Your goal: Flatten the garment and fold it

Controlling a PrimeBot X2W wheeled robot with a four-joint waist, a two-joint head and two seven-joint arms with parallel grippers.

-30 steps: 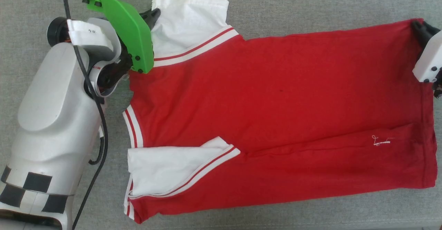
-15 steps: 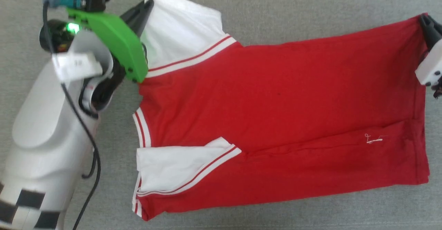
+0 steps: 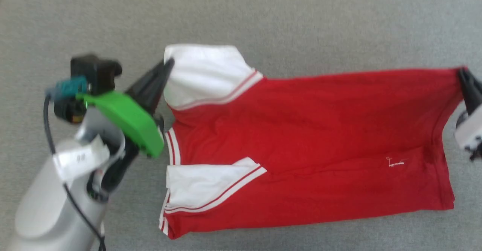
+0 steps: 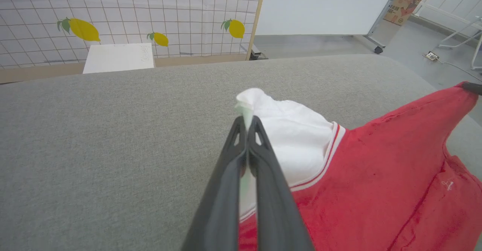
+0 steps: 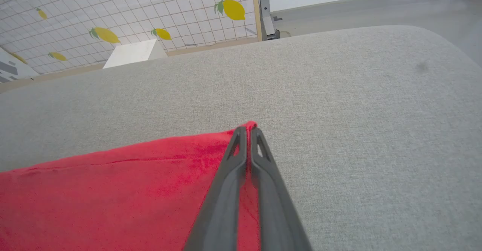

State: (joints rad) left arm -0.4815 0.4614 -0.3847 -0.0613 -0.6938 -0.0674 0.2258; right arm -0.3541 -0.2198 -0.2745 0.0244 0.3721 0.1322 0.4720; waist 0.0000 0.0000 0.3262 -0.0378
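The red garment (image 3: 308, 138) with white sleeves lies stretched sideways across the grey cushion, neck end at the left, hem at the right. My left gripper (image 3: 169, 63) is shut on the far white sleeve (image 4: 286, 130), whose edge sticks up past the left gripper's (image 4: 247, 121) fingertips. My right gripper (image 3: 462, 72) is shut on the far hem corner of the garment (image 5: 113, 190), red cloth pinched between the right gripper's (image 5: 247, 130) fingertips. The near sleeve (image 3: 203, 185) lies folded over the body. The garment's lower strip is folded over along the near side.
The grey cushion (image 3: 263, 17) reaches well beyond the garment on the far side. Past its far edge stand a tiled lemon-print wall (image 4: 131, 13), a white box (image 4: 118, 57) and a bare floor with a wheeled stand (image 4: 376, 43).
The head camera has shifted, so the garment sits lower in view. Both grippers have lifted the far sleeve and hem corner, raising the far edge off the cushion. The right gripper has closed on the hem.
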